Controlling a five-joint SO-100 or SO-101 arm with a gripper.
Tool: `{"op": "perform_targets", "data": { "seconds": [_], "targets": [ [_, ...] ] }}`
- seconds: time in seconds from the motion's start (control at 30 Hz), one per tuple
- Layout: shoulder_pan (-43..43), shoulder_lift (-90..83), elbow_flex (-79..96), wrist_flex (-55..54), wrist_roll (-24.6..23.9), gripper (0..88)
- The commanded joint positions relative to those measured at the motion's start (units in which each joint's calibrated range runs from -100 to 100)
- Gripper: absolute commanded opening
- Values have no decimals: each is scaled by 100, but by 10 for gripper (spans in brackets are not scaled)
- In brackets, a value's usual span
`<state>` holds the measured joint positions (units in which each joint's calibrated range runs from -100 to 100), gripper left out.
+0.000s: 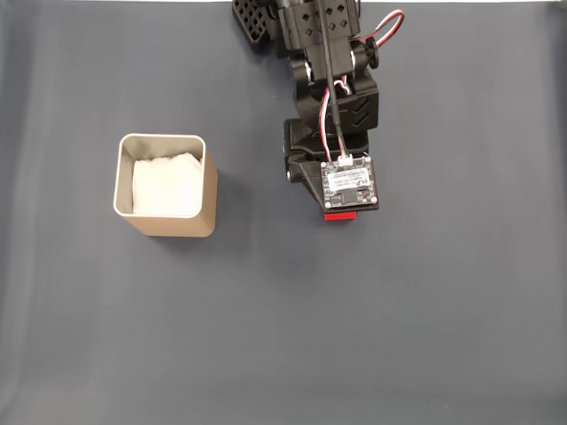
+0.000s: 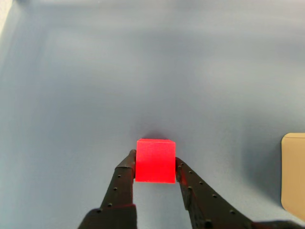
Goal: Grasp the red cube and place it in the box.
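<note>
Box: the tan square box (image 1: 165,187) stands upright on the dark blue-grey table cover (image 1: 425,336), at the left in the fixed view; its pale thin rim is open to the top.
Box contents: white soft lining (image 1: 166,186) fills the inside; nothing else lies on it.
Box in the wrist view: a rounded tan corner (image 2: 293,171) shows at the right edge, well apart from the fingers.
Red cube: the red cube (image 2: 155,161) sits between the two black fingers, its left and right faces touching the fingertips (image 2: 127,164). In the fixed view a thin red strip of it (image 1: 340,216) shows under the lower edge of the wrist camera board (image 1: 349,182).
Gripper: the gripper (image 2: 155,164) is closed on the red cube, one finger on each side.
Cube to box: the cube lies well apart from the box, to its right in the fixed view, with bare cover between them.
Arm: the black arm (image 1: 328,80) reaches down from the top edge in the fixed view, red and white wires running along it.
Cube height: whether the cube rests on the cover or is lifted, I cannot tell.
</note>
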<state>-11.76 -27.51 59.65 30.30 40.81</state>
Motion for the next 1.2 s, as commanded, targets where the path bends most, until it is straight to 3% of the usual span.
{"op": "perform_targets", "data": {
  "seconds": [0.0,0.53,1.17],
  "targets": [
    [8,3,-295,76,29,77],
    [8,-551,-988,1324,98,3],
    [477,-559,-3349,3466,68,3]
  ]
}}
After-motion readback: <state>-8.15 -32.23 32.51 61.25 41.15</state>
